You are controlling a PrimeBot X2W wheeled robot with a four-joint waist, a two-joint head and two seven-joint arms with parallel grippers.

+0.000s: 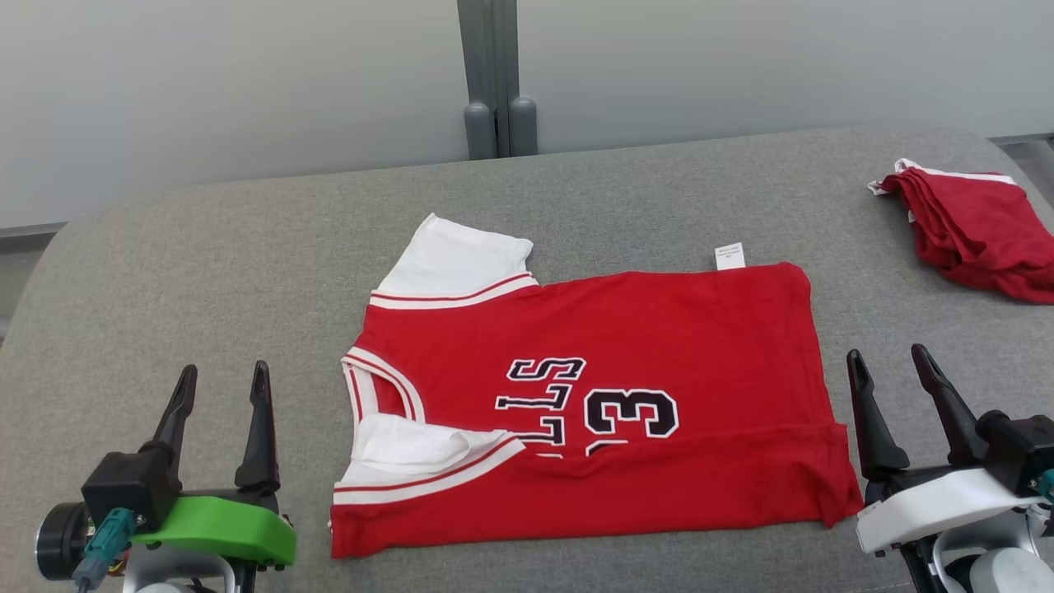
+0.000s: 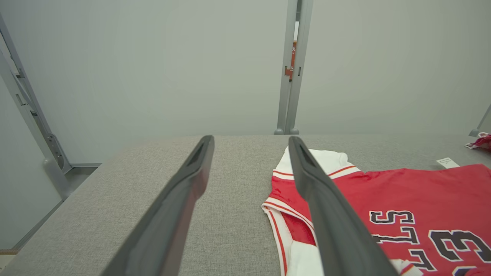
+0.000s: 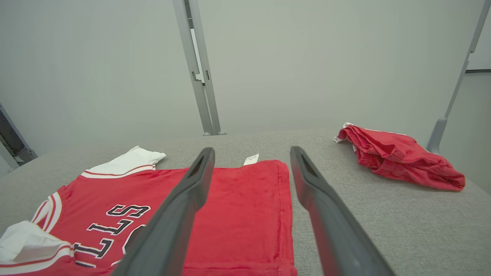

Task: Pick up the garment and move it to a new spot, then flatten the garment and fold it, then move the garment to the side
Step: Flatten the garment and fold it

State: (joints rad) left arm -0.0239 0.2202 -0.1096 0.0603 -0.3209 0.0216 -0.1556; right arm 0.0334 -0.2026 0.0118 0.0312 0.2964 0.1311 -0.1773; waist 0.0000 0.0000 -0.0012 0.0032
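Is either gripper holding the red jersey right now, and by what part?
Nothing is held. The left gripper and right gripper are both open, one at each side of the jersey.

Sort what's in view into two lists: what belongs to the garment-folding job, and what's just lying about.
Belongs to the job:
red jersey, spread on the grey table, its near edge folded over
left hand and right hand, both open, one at each end of it

Just lying about:
heap of red cloth, at the table's far right
grey post behind the table
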